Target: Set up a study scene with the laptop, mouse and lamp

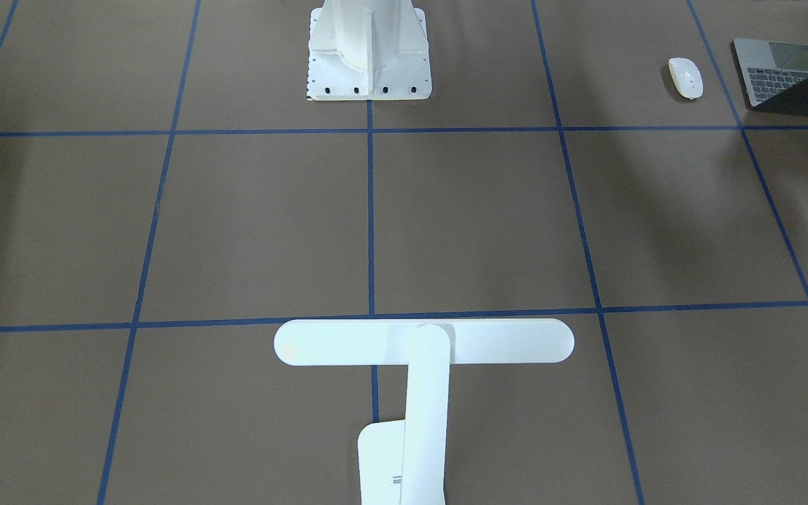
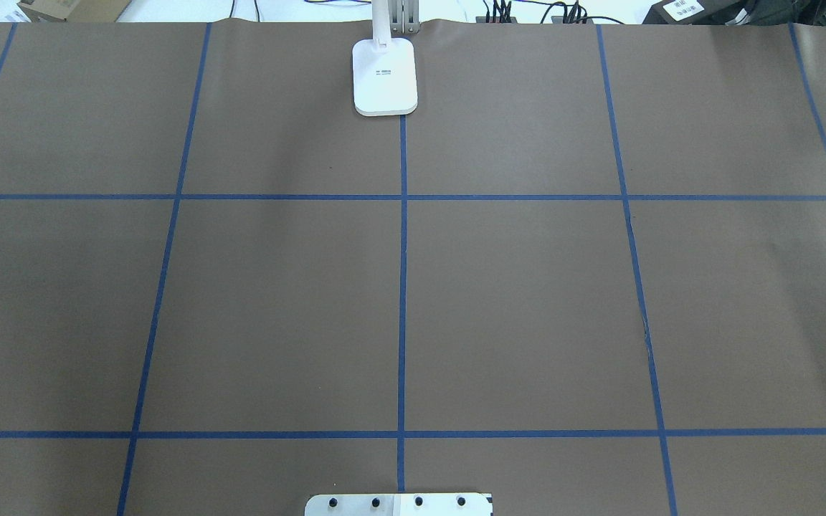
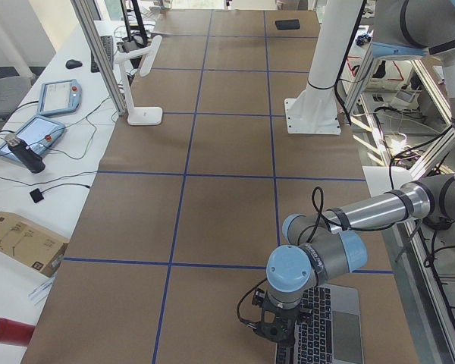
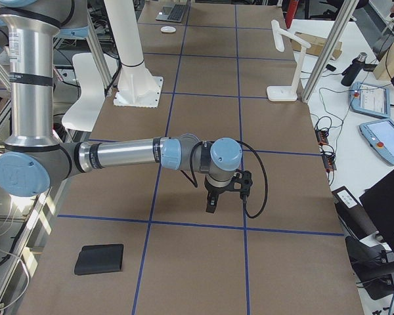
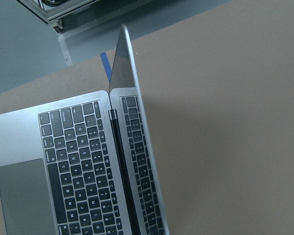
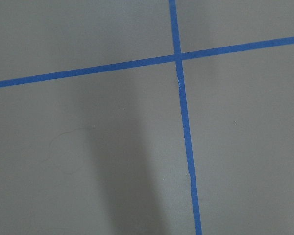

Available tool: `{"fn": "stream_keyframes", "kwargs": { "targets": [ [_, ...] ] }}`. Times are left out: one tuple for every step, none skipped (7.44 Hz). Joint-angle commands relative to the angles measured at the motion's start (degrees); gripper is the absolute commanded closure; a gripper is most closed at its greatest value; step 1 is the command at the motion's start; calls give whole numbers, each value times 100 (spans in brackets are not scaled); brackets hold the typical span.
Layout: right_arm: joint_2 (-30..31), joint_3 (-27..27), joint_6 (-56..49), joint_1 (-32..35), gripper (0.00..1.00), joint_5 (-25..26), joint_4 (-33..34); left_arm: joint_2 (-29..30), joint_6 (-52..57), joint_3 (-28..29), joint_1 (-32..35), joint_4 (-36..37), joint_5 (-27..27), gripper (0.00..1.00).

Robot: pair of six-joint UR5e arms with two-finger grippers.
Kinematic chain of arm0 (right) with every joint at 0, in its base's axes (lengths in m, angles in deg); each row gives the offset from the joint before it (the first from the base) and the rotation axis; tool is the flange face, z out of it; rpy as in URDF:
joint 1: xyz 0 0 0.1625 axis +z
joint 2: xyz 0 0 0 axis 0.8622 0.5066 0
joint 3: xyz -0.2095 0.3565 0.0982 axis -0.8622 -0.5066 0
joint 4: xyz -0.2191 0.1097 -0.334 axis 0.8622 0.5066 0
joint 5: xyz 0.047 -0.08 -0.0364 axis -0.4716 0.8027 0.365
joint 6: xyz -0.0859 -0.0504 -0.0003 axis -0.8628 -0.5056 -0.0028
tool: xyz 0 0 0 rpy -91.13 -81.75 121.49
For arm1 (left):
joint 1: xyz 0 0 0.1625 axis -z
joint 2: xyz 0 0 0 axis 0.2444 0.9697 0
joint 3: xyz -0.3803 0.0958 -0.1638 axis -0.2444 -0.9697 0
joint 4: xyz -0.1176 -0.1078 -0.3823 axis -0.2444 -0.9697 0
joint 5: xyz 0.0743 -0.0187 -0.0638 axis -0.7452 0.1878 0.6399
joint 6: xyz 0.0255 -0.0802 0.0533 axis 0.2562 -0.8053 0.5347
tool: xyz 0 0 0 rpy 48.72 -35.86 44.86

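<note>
Brown paper table (image 2: 528, 301), marked with blue tape (image 2: 402, 287), with four things laid out.
At its left end the laptop (image 1: 793, 73) is seen open, the mouse (image 1: 685, 77) near it (not touching); the lamp (image 1: 423, 341) is stood at the far middle edge. Above the laptop's edge the left gripper (image 3: 271, 330) is held, the right gripper (image 4: 211, 205) over bare table; their jaws are apart.

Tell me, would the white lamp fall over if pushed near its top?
Probably: the lamp stands tall on a thin arm and small flat base, so it may tip. Its long head looks top-heavy.
</note>
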Motion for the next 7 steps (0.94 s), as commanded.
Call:
{"fn": "stream_keyframes", "kwargs": {
  "targets": [
    [14,28,0,0,0,-2,23,-33,-20,13,0,-25,7,0],
    [84,54,0,0,0,-10,-12,-33,-12,14,0,-16,16,0],
    [111,63,0,0,0,-19,-3,-33,-12,14,-8,-16,25,0],
    [137,63,0,0,0,-115,-12,-33,-12,5,-8,1,42,0],
    [155,71,0,0,0,-212,-21,-33,-3,5,-8,28,42,0],
    [155,72,0,0,0,-221,-21,-33,-11,48,-17,28,42,0],
    [155,72,0,0,0,-221,-21,-33,-3,136,-17,2,42,0]
  ]
}}
